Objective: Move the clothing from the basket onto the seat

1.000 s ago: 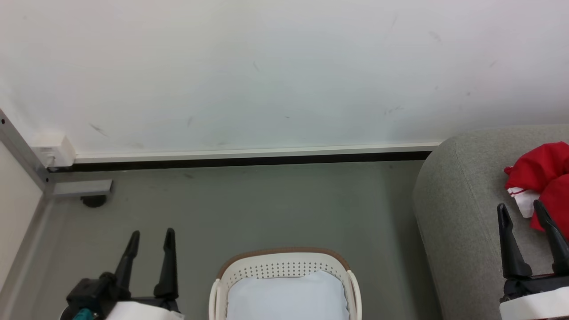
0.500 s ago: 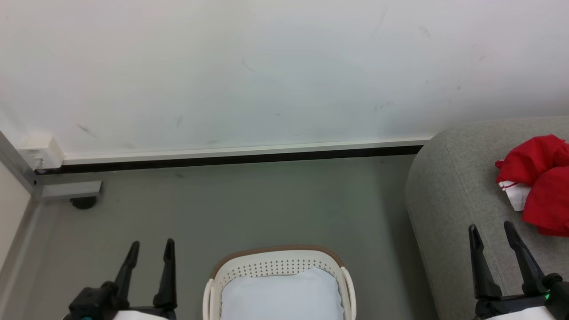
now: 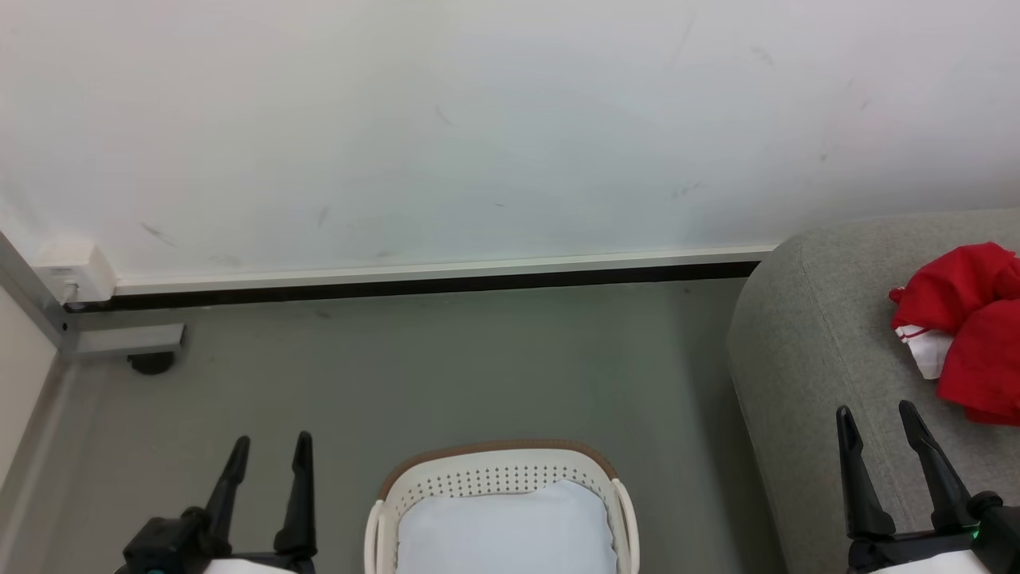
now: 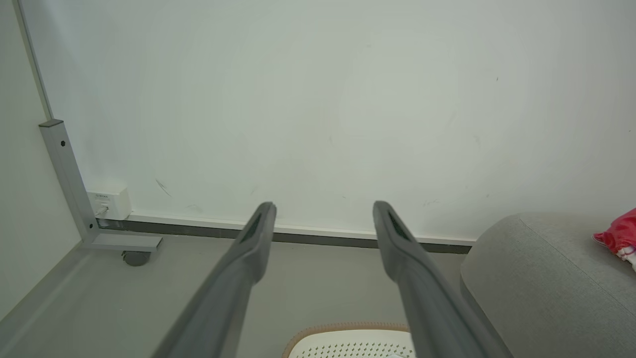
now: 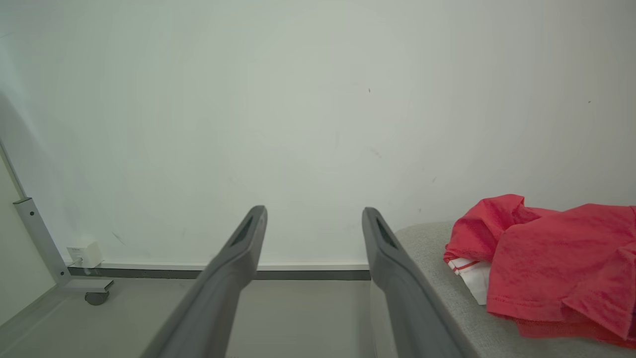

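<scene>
white wall (image 3: 478, 119) and grey floor (image 3: 478, 367) back the head view. the clothing (image 3: 968, 319) lies on the seat (image 3: 813, 335). the basket (image 3: 494, 450) stands near the seat, a pale liner cloth (image 3: 506, 530) inside. left gripper (image 3: 271, 438), parted and empty, is well apart from the seat. right gripper (image 3: 875, 410), parted and empty, hangs over the seat. left wrist view: jaws spread, nothing between. right wrist view: jaws spread, clothing on the seat beside them.

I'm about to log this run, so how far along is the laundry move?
Done: red clothing lies bunched on the seat. In hand: nothing; the left gripper and right gripper are both open and apart from the clothing. Left: probably little. The visible part of the basket holds a pale liner cloth, but its near end is cut off by the frame, so another garment cannot be ruled out.
</scene>
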